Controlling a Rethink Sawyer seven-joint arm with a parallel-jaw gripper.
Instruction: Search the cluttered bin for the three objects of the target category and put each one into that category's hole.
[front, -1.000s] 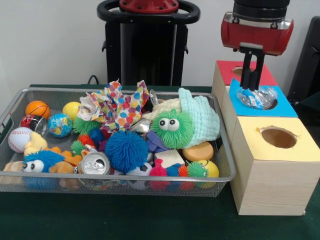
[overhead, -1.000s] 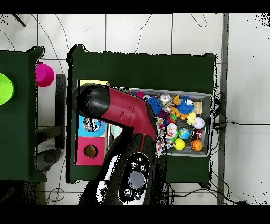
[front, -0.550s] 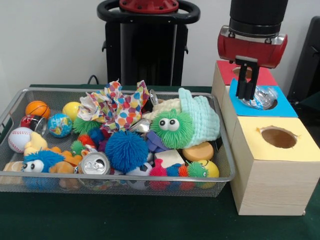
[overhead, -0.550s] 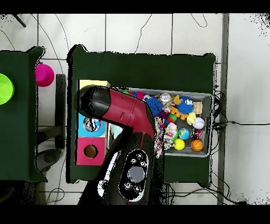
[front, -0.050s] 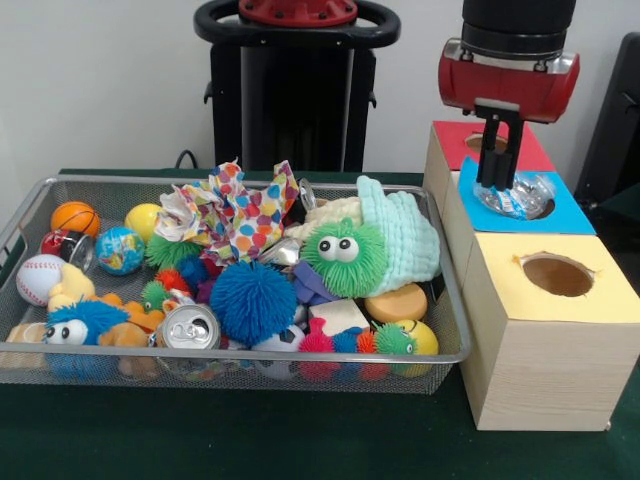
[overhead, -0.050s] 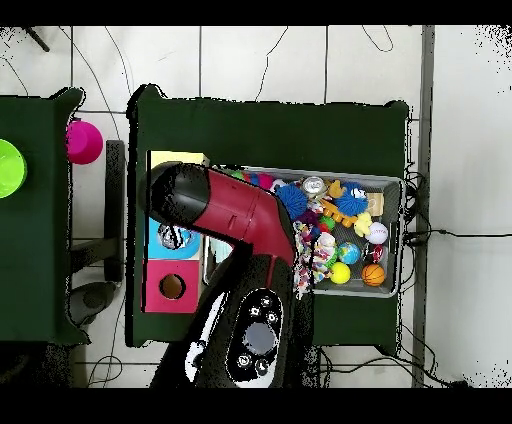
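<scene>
The pincer (front, -0.050s: 497, 175) hung just above the blue box (front, -0.050s: 565, 212), its fingers close together and gripping nothing. Below its tips a crumpled clear plastic bottle (front, -0.050s: 518, 196) lay in that box's hole. On the green worktop (front, -0.050s: 250, 435) beside the boxes, the wire bin (front, -0.050s: 40, 188) sat heaped with toys.

This looks like a robotics lab rather than a home. A green-clothed table (front, -0.050s: 300, 440) carries a wire bin (front, -0.050s: 230, 355) of toys beside wooden boxes (front, -0.050s: 545, 350) with colour-coded holes, and loose cables (overhead, -0.050s: 440, 235) trail over what seems a pale tiled floor (overhead, -0.050s: 260, 60), before a bare white wall (front, -0.050s: 100, 80).
</scene>
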